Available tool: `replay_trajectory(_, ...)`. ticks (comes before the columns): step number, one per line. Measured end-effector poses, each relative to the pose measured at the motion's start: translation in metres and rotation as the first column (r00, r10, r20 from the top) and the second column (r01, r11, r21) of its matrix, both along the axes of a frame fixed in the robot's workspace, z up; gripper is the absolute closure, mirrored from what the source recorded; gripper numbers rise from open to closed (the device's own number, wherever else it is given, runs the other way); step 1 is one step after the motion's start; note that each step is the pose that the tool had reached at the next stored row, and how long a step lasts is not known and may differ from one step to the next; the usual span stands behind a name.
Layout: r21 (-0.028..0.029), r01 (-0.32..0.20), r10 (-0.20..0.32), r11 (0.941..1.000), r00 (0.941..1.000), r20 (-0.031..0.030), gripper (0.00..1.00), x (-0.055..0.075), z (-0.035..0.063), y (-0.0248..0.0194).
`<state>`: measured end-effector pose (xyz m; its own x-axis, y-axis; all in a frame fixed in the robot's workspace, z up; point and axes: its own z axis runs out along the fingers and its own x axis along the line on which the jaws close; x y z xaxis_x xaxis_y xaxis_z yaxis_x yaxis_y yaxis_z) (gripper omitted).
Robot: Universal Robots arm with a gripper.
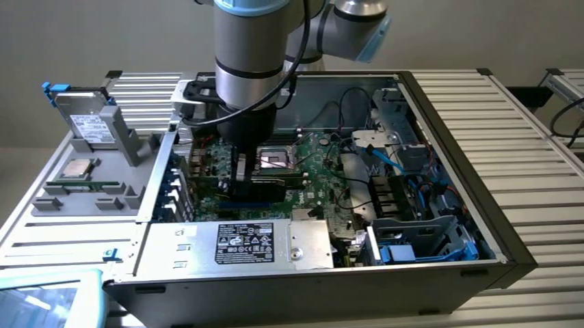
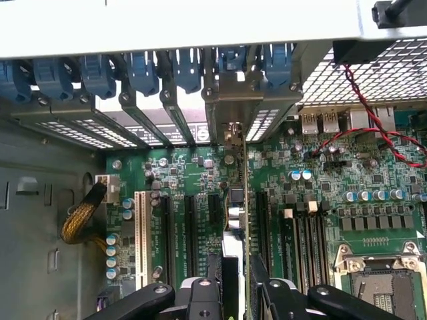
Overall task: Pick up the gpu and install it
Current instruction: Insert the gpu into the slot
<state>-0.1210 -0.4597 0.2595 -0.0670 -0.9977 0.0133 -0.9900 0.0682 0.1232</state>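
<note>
Grey wall behind; slatted metal table (image 1: pixel 538 137) carrying an open computer case (image 1: pixel 453 91) lying on its side, lid off. The arm drops in from the top centre of the exterior view, and the gripper (image 1: pixel 242 162) sits low at centre-left of that frame, over the motherboard (image 1: pixel 315 179) and just beside the bare processor socket (image 1: pixel 273 158) on the exterior view's left. Fingers half-closed, one on each face of the gpu (image 2: pixel 239 207). It is a grip, by the look of it. The card stands on edge directly beneath the hand, not off to either side. Its long axis runs straight away from the wrist toward the case's rear wall, parallel to the black expansion slots (image 2: pixel 189 227). The metal end bracket meets the row of blue-clipped slot openings (image 2: pixel 187 70). The card's lower edge lines up over one slot between its neighbours. Cannot tell whether the edge is fully home or just resting on the slot.
</note>
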Motion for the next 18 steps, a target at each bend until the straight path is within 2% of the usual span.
replay_trajectory(18,-0.0001,0.000,0.000,1.0000,1.0000,0.0000,0.72,-0.0004,-0.0028,0.0010)
